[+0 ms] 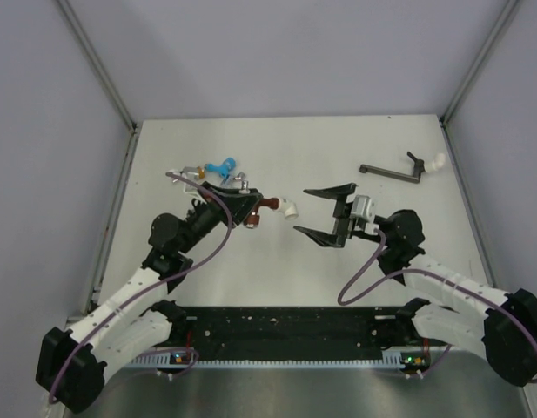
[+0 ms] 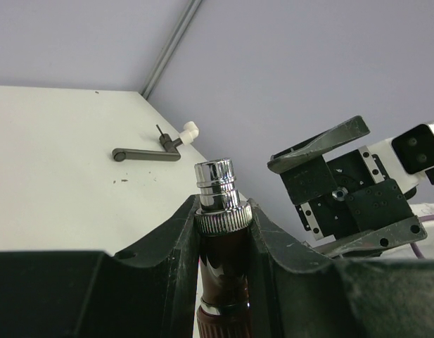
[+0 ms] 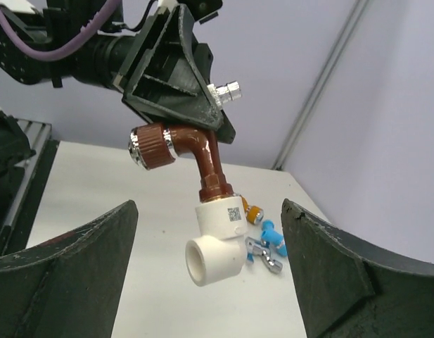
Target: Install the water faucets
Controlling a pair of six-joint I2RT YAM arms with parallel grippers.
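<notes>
Two grippers hang close together above the table (image 1: 338,139); the left gripper (image 1: 253,214) is squeezed tight on the dark red-brown faucet (image 3: 195,148), and a white elbow fitting (image 3: 217,243) sits on the faucet's lower end; the right gripper (image 1: 301,210) has its jaws spread wide and holds nothing, with the white fitting just in front of them.

Things could go wrong from here; the faucet looks shiny and smooth, so a push from the side might make it turn or slip in the left grip; if the right jaws close off to one side, they may knock the fitting crooked; a loose fitting could drop off. The blue faucet (image 1: 221,165) and orange faucet (image 1: 198,174) lie on the table behind the left gripper; a low swing could bump them away.
</notes>
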